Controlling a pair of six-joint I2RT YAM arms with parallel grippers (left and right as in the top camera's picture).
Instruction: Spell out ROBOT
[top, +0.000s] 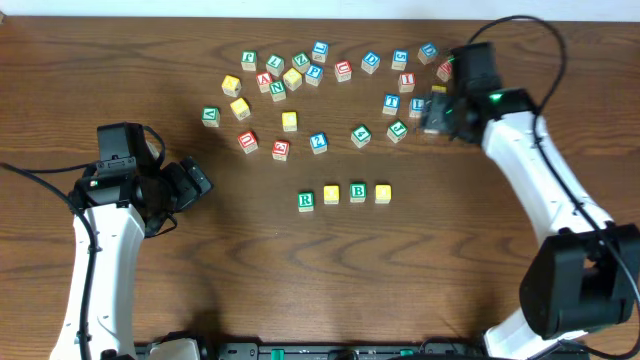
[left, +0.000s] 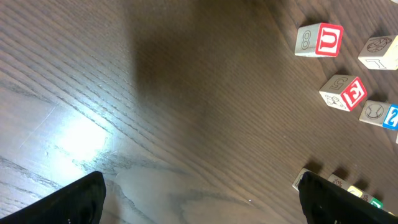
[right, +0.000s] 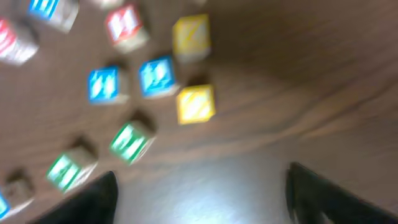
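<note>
My right tool (top: 436, 113) hung spread and empty over the scattered letter blocks (top: 293, 78). My left tool (top: 193, 183) hovered spread wide. A row of four blocks (top: 357, 193), R and B readable, sat mid-surface (top: 300, 290).

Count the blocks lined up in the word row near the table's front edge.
4. Left to right in the overhead view: green R block, yellow block, green B block, second yellow block. None looks hidden.
</note>
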